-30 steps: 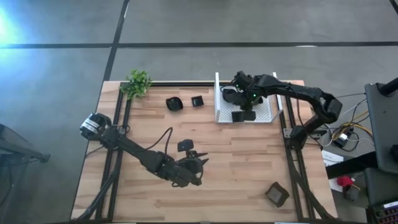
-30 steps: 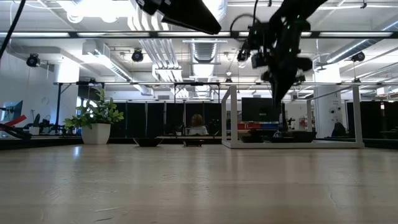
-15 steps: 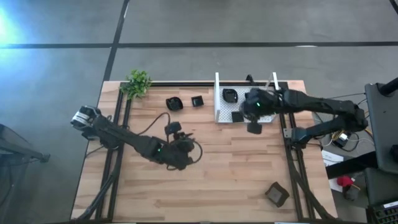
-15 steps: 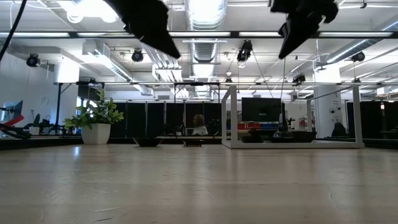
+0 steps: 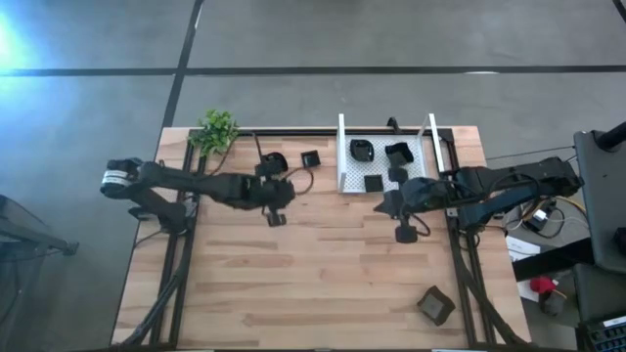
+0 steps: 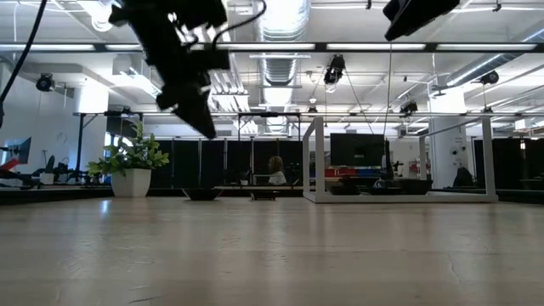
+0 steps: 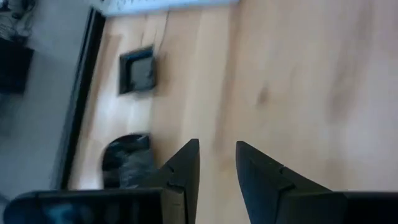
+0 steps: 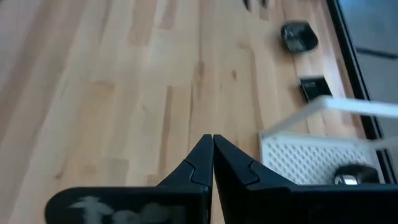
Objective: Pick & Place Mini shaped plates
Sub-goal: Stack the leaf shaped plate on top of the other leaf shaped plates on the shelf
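Observation:
Two mini shaped plates, a rounded one (image 5: pixel 274 162) and a square one (image 5: pixel 310 157), lie flat on the table's far side. The left wrist view shows the same rounded plate (image 7: pixel 127 160) and square plate (image 7: pixel 137 70). Several more plates (image 5: pixel 374 182) lie in the white mesh tray (image 5: pixel 342 156). Another plate (image 5: pixel 435 305) lies at the near right corner. My left gripper (image 5: pixel 286 196) hangs open above the table just near of the two plates, pointing right. My right gripper (image 8: pixel 212 140), shut and empty, hangs near the tray's near edge (image 5: pixel 383 206).
A small potted plant (image 5: pixel 216 129) stands at the far left corner, left of the two plates. The tray's upright walls (image 6: pixel 316 157) rise at the far right. Bare wood (image 5: pixel 323 274) fills the table's middle and near side.
My left gripper has swung from the table's near middle toward the far edge, ending beside the two plates. My right gripper has drawn back from above the tray toward the near edge and risen. The plates have kept still.

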Robot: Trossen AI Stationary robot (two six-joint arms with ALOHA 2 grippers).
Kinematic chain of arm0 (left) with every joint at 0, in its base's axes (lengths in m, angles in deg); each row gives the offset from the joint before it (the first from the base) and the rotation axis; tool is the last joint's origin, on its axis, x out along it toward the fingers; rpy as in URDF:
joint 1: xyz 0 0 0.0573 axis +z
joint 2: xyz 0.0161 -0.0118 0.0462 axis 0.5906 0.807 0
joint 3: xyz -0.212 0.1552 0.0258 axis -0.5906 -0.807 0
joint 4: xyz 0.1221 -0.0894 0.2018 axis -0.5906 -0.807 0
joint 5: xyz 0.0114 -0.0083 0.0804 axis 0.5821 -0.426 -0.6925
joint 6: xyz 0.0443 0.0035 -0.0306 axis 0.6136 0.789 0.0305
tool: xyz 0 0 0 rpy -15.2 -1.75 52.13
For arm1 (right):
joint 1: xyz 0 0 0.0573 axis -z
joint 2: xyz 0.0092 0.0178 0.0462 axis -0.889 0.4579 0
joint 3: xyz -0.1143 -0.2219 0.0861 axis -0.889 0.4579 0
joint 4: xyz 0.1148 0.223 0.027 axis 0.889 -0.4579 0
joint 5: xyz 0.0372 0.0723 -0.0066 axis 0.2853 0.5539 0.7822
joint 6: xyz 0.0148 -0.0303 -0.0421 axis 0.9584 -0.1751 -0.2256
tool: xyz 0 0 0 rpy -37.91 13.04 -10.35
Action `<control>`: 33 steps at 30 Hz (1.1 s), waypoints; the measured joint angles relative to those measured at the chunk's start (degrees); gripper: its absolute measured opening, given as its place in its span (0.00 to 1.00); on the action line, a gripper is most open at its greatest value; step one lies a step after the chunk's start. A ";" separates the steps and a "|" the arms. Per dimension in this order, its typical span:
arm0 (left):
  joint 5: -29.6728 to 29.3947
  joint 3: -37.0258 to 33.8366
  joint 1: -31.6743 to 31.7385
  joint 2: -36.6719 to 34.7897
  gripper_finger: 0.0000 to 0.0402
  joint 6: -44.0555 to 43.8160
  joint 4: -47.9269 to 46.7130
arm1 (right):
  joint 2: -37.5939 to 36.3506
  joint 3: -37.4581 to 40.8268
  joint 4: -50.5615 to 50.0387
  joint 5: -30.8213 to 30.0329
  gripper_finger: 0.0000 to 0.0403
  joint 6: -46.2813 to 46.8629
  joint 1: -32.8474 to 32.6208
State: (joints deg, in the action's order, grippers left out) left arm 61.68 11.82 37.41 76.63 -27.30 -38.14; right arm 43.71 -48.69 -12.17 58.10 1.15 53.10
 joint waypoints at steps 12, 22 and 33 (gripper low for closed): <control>4.10 -8.85 14.37 0.42 0.25 6.52 7.26 | -0.52 -0.26 2.13 0.04 0.02 -1.96 -2.89; 8.05 -12.68 20.09 0.60 0.25 10.66 15.11 | -0.39 -0.24 2.18 0.04 0.02 -3.29 -2.86; 11.52 -16.59 20.70 0.64 0.25 10.68 22.12 | -0.44 -0.24 2.18 0.07 0.02 -5.80 -2.84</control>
State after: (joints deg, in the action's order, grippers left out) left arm 73.20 -4.77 58.12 77.27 -16.61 -16.02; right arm 43.28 -48.93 -9.99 58.16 -4.65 50.26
